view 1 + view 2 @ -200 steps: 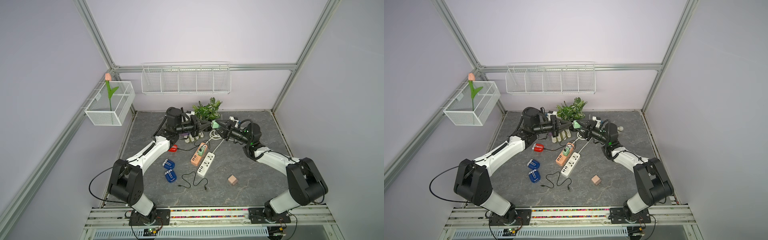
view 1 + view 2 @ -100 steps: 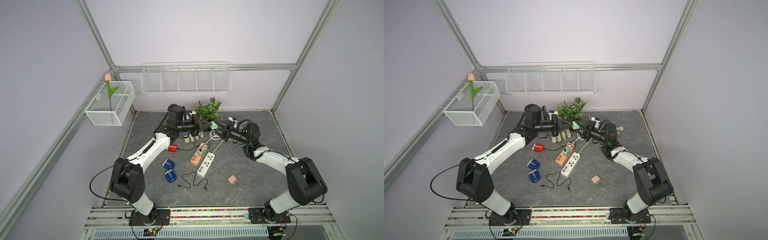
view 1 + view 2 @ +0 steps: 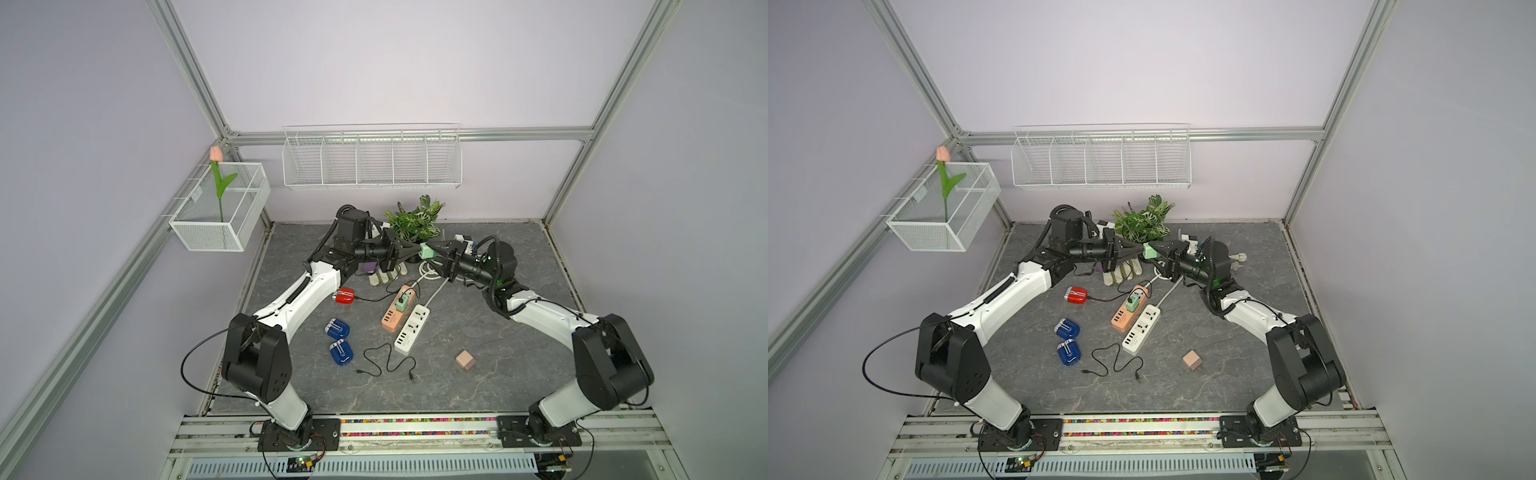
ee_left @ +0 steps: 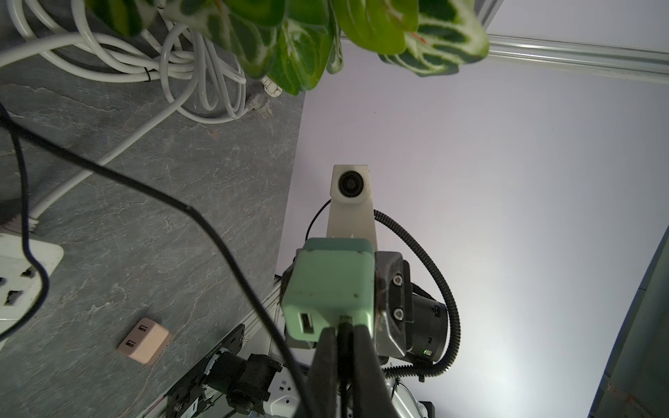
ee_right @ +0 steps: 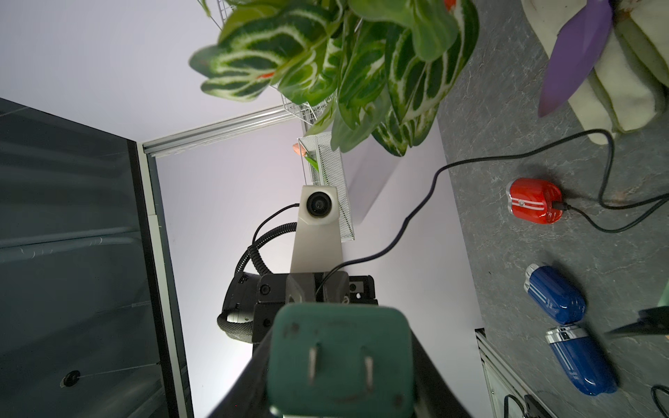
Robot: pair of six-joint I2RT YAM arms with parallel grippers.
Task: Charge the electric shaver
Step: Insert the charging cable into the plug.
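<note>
A red electric shaver [image 3: 344, 296] [image 5: 535, 204] lies on the grey table with a black cable plugged into its end. In both top views my two grippers meet in mid-air in front of the plant. My right gripper [image 5: 340, 365] is shut on a green charger adapter [image 3: 426, 250] [image 3: 1149, 250] [image 4: 329, 289], prongs facing its camera. My left gripper [image 4: 344, 331] is shut on a black USB cable plug [image 4: 345, 320]. The plug's tip touches the adapter's face beside an empty USB port [image 4: 306, 322]; how deep it sits is hidden.
Two blue shavers [image 3: 337, 328] [image 3: 341, 352] lie left of an orange power strip [image 3: 392, 318] and a white power strip [image 3: 411, 328]. A loose black cable [image 3: 384, 363] and a pink cube adapter [image 3: 465, 360] lie nearer the front. The potted plant [image 3: 415, 222] is just behind the grippers.
My left gripper has barely moved and still holds the cable plug at the green adapter. The right arm has barely moved.
</note>
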